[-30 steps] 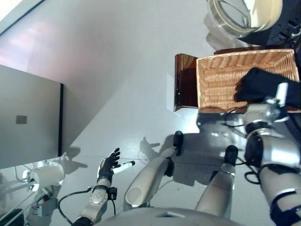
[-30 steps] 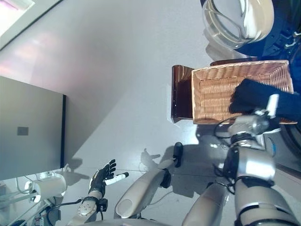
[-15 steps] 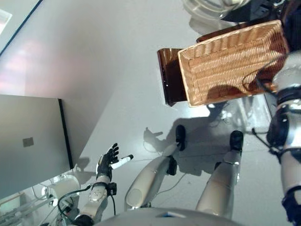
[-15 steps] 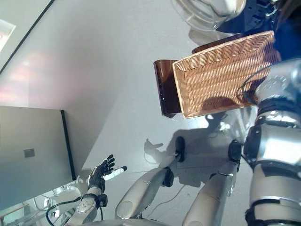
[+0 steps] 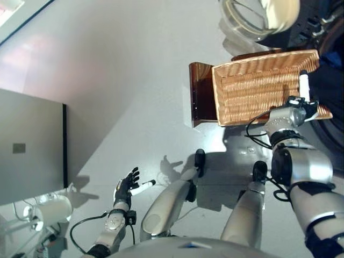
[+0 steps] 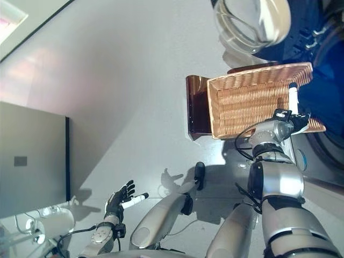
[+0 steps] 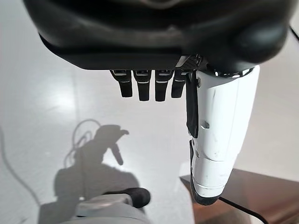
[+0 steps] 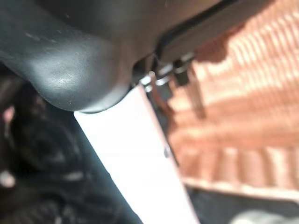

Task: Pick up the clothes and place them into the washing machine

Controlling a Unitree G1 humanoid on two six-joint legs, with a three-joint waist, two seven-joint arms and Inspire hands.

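Note:
The wicker basket (image 5: 252,91) stands on a brown stool (image 5: 200,97), and its inside shows only bare weave. My right hand (image 5: 301,103) hovers at the basket's right end, its white thumb (image 5: 304,86) straight and its fingers (image 8: 189,91) stretched over the wicker with nothing in them. A dark navy cloth (image 5: 330,88) lies just right of the hand by the washing machine's opening. My left hand (image 5: 124,188) hangs low at the left, open and idle, above the floor.
The washing machine's round glass door (image 5: 258,16) stands open at the top, beyond the basket. A grey cabinet (image 5: 29,156) fills the left side, with a white object (image 5: 51,207) on the floor below it.
The camera swung away and back. The dark cloth under my right hand is gone from the basket. That hand now sits at the basket's right end. The left hand stayed.

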